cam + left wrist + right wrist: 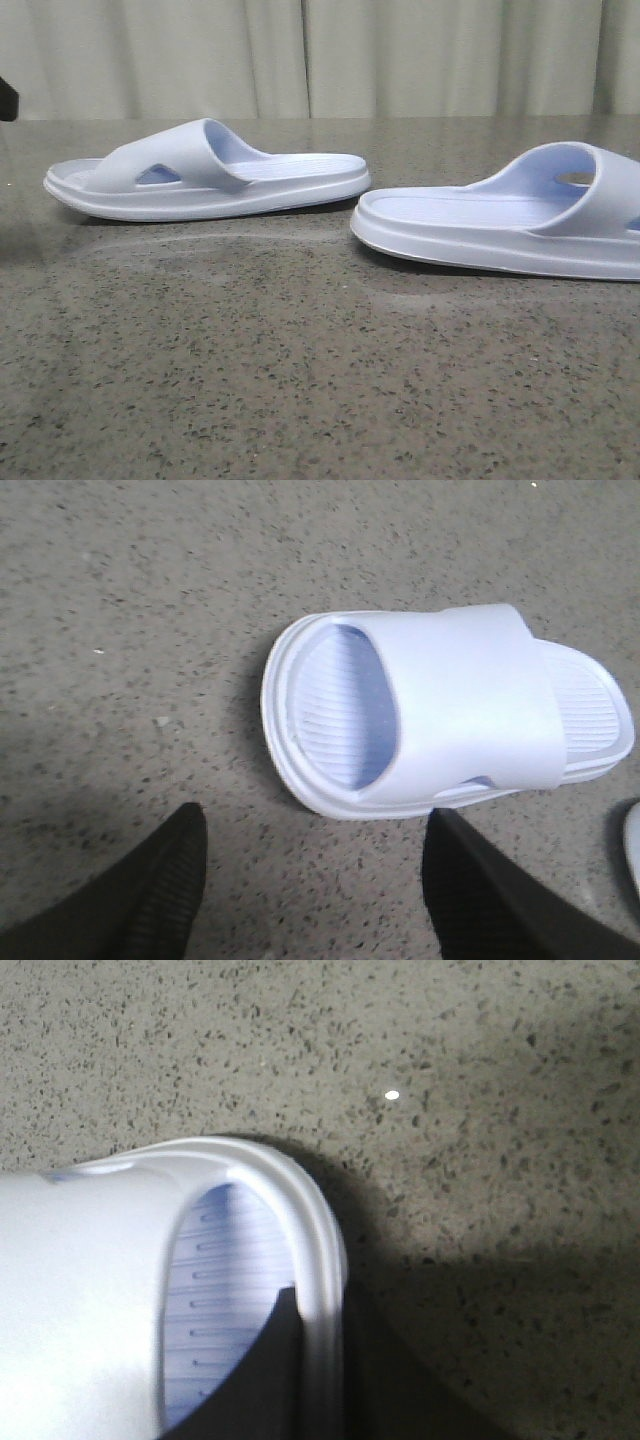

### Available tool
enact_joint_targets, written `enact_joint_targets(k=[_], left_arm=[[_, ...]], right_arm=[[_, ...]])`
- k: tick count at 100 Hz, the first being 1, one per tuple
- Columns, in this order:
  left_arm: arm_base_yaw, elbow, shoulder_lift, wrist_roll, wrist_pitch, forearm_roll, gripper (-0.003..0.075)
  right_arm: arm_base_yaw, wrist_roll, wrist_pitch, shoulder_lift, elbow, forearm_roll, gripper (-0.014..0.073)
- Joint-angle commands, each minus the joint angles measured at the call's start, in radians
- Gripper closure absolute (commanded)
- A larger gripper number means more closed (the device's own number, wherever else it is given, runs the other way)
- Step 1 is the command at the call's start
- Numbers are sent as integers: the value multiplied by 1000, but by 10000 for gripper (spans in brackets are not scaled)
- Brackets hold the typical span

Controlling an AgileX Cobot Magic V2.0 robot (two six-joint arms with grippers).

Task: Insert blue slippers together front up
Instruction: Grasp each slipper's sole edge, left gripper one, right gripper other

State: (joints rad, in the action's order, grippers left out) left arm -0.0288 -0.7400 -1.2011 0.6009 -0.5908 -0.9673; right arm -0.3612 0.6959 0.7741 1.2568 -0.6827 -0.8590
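Two pale blue slippers lie sole-down on the speckled stone table. The left slipper (200, 170) shows in the left wrist view (440, 710), strap up. My left gripper (315, 880) is open and empty, well above the table off this slipper's strap end, not touching it. The right slipper (520, 215) runs off the frame's right edge. In the right wrist view its end rim (320, 1260) sits between my right gripper's (322, 1305) jaws: one dark finger (265, 1370) lies on the ribbed footbed, and the other is dark against the rim's outer side.
The speckled stone table (300, 380) stretches toward the front. A pale curtain (330, 55) hangs behind the table. A black part (7, 100) shows at the far left edge. The other slipper's edge shows in the left wrist view (632, 845).
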Motion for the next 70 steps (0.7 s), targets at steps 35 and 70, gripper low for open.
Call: enact_joint_targets(k=[35,70], left_arm=[[83,-129,-298,266,-202,-404,308],[79,-207,-425,272,-269,-424,321]], right_arm=[[-3,20,-5,-11,-22,-26,695],[-3,20,-16,-11,-22,-26,695]])
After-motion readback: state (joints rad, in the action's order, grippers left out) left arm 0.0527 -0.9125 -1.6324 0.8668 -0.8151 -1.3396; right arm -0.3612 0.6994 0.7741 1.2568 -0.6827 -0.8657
